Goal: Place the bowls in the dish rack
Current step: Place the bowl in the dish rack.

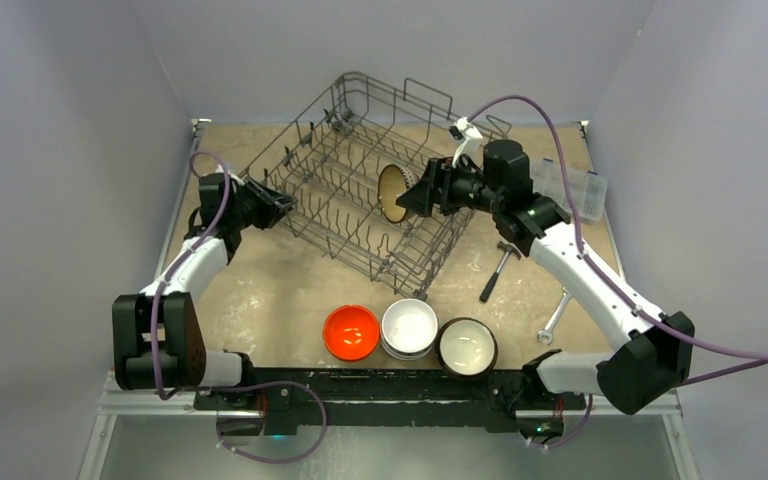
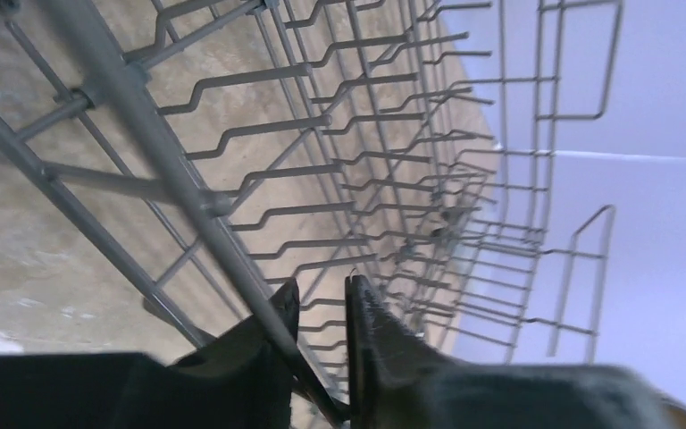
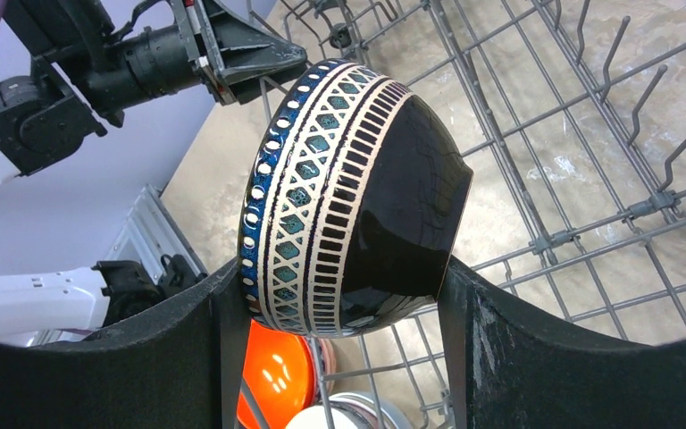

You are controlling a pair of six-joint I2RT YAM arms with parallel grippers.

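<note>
- Grey walls close in a sandy, scuffed tabletop point(image 1: 280, 300) in the overhead view. The dish rack point(image 1: 360, 190) sits at the far middle, turned at an angle.
- From up here I see the left pincer point(image 1: 278, 207) at the rack's left corner.
- The right pincer point(image 1: 410, 197) hangs over the rack's right half, carrying a patterned bowl point(image 1: 393, 193) on its side, mouth towards the left.
- Three more wait at the near edge in a row: an orange bowl point(image 1: 351, 332), a white bowl point(image 1: 409, 327) and a dark bowl point(image 1: 468, 347) with a cream inside.
- A hammer point(image 1: 498, 268) and a wrench point(image 1: 554, 317) lie right of the rack, with a clear box point(image 1: 570, 190) at the far right.
- On my left wrist view, the left pincer point(image 2: 322, 295) is drawn in on a thick rim wire of the dish rack point(image 2: 170, 170), which runs between its fingers point(image 2: 371, 331).
- On my right wrist view, the right pincer point(image 3: 339, 273) is clamped on the patterned bowl point(image 3: 348, 206), one finger on the blue banded rim and one at the black base.
- It hangs above the rack's tines point(image 3: 572, 134); the orange bowl point(image 3: 277, 375) shows below.
</note>
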